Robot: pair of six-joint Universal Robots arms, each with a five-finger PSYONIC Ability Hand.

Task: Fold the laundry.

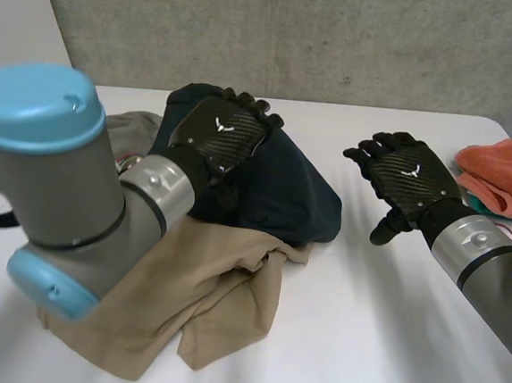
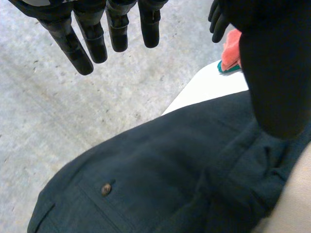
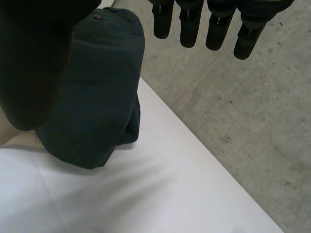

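Note:
A dark navy garment (image 1: 274, 189) with a buttoned pocket lies bunched on top of a tan garment (image 1: 193, 294) at the table's middle left. My left hand (image 1: 218, 133) hovers over the navy garment's far part with its fingers (image 2: 90, 36) straight, holding nothing. The navy garment (image 2: 160, 179) lies under its palm in the left wrist view. My right hand (image 1: 410, 178) hangs open above bare table to the right of the pile, apart from the cloth. Its straight fingers (image 3: 214, 29) point past the table's far edge, with the navy garment (image 3: 97, 87) beside its thumb.
An orange cloth (image 1: 509, 173) lies over a teal one at the far right edge of the white table (image 1: 377, 345). A grey wall stands behind the table. The tan garment spreads toward the front left.

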